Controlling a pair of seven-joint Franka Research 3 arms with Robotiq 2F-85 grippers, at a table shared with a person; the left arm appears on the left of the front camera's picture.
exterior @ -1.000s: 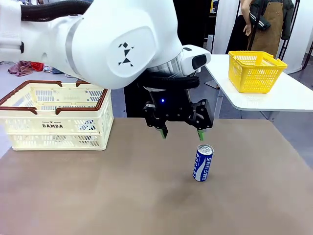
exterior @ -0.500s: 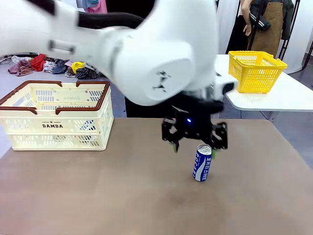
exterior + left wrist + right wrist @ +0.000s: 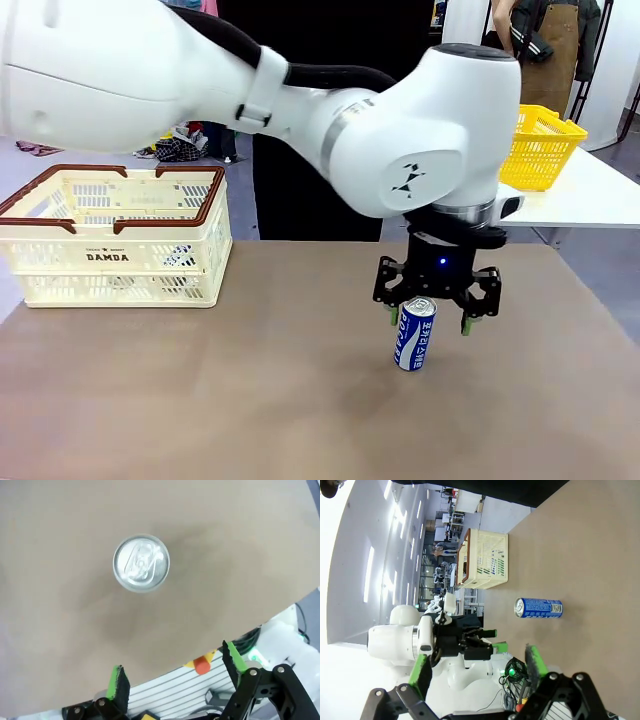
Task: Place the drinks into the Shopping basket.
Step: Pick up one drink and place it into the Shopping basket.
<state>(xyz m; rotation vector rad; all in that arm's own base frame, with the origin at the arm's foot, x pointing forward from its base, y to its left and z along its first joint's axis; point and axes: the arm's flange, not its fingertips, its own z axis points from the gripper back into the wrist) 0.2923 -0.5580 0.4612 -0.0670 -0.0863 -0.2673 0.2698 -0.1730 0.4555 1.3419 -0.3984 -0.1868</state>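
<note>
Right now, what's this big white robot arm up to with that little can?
The robot's left arm hangs near a blue can standing upright on the brown table. Its left gripper is open, green-padded fingers above and short of the can, not gripping. The Shopping basket, where the can belongs, sits at the table's far left corner. The right gripper is open too.

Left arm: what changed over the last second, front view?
The left claw swung from the table's middle toward the robot's right and came down; it now hangs open with its green pads above and short of the upright blue metal can, not yet gripping. The can stayed put; so did the cream slotted plastic shopping basket.
</note>
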